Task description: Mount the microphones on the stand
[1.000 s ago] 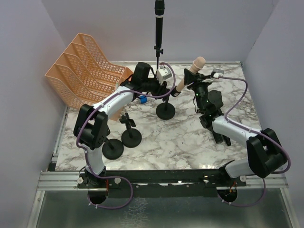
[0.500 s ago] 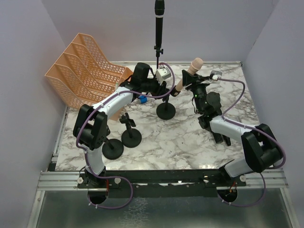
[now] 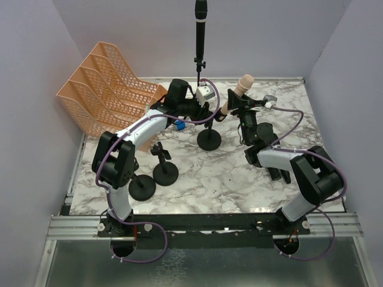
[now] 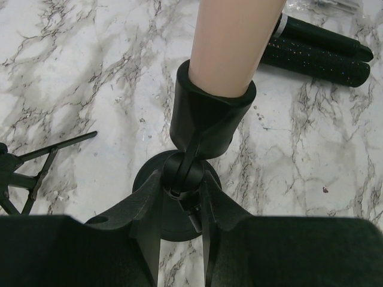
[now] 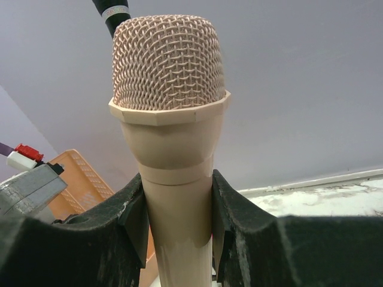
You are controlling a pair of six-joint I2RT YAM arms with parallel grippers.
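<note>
Tabletop [image 3: 227, 173]: white marble with grey veins.
Room: plain lilac walls [image 3: 281, 36]; orange file rack [image 3: 108, 84] at upper left.
Pink microphone [image 5: 167, 119]: centre of the top view, tilted, lower end seated in the clip of the stand [image 4: 209, 119].
Right jaws: clamped on its neck.
Left jaws: closed on the stand's swivel under the clip.
Black microphones [image 4: 317, 51]: lying on the marble, upper right of the left wrist view.

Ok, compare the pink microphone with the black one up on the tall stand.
The pink microphone leans; the black microphone stands upright. The pink one sits low, held by the right gripper; the black one is high and untouched. Both sit head-up in a stand clip.
</note>
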